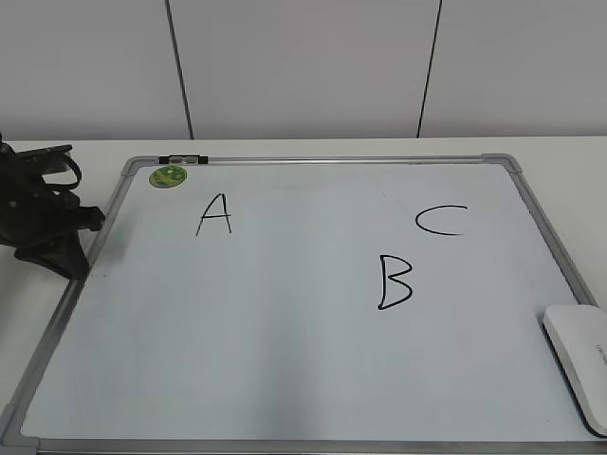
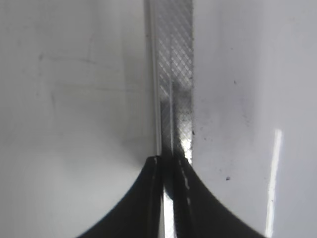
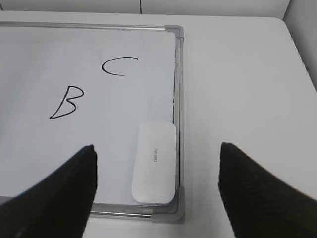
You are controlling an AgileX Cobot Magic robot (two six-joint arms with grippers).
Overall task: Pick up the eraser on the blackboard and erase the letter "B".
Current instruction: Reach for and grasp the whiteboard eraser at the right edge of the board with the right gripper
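The right claw (image 3: 156, 191) is hovering released, jaws spread wide above the eraser (image 3: 154, 171) — which is lying in the blackboard's (image 3: 99, 148) near right corner. The letter "B" (image 3: 66, 102) is sitting to its left. The left claw (image 2: 168, 163) is resting clenched over the frame — beside the table (image 2: 74, 99).

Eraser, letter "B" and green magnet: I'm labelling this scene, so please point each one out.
eraser (image 3: 154, 170), right wrist view, middle of its white top.
letter "B" (image 1: 383, 282), exterior view, on its vertical stroke.
green magnet (image 1: 168, 175), exterior view, centre of the disc.
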